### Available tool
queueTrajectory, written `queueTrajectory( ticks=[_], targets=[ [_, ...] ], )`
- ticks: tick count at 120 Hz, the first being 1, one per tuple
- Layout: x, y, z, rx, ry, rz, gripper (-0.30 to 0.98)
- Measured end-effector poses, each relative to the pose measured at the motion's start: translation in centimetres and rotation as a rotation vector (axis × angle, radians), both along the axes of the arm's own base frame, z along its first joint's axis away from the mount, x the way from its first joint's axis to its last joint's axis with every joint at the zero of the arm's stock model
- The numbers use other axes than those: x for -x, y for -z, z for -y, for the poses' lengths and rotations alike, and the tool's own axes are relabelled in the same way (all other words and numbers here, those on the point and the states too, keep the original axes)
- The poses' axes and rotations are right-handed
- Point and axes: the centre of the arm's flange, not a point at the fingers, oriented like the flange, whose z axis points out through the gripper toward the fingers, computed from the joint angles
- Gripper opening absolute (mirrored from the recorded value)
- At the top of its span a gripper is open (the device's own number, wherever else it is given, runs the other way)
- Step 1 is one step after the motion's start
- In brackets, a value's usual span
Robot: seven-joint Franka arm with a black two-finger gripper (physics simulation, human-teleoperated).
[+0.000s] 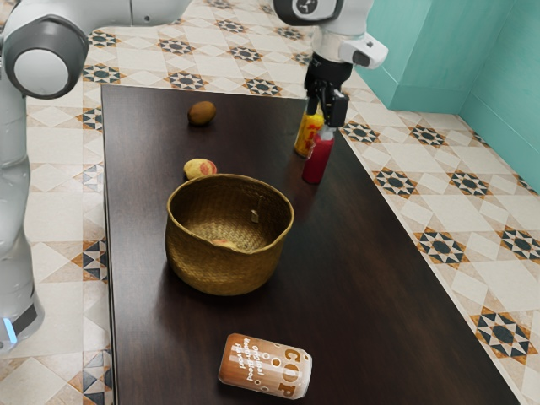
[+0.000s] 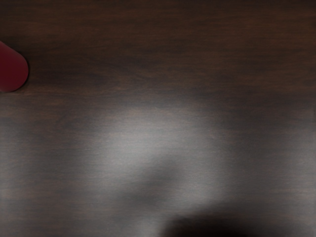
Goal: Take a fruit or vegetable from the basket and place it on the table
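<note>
A can (image 1: 265, 366) lies at the bottom of the exterior view. Around the middle, a basket (image 1: 221, 274) holds a reddish-yellow fruit (image 1: 224, 243); a mottled fruit (image 1: 200, 168) sits just beyond. Upper right, my gripper (image 1: 323, 116), fingers parted, hangs by a red bottle (image 1: 317, 160).

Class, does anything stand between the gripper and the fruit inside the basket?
Yes: the basket wall, on the side facing the gripper; the top is open. The red bottle stands near the gripper, but I cannot tell whether it blocks the path.
</note>
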Motion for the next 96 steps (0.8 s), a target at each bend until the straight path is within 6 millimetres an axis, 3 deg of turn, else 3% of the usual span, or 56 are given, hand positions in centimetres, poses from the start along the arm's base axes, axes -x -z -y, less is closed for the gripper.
queueTrajectory(
  ticks=[34, 74, 82, 96],
  targets=[
    [0.4, -0.7, 2.6, 0.011, 0.019, 0.006, 0.69],
    [2.6, -2.3, 8.4, 0.011, 0.098, 0.009, 0.69],
    [5.6, -2.7, 8.4, 0.002, 0.101, 0.004, 0.69],
    [11.6, 1.4, 4.5, -0.009, 0.03, -0.04, 0.69]
  ],
)
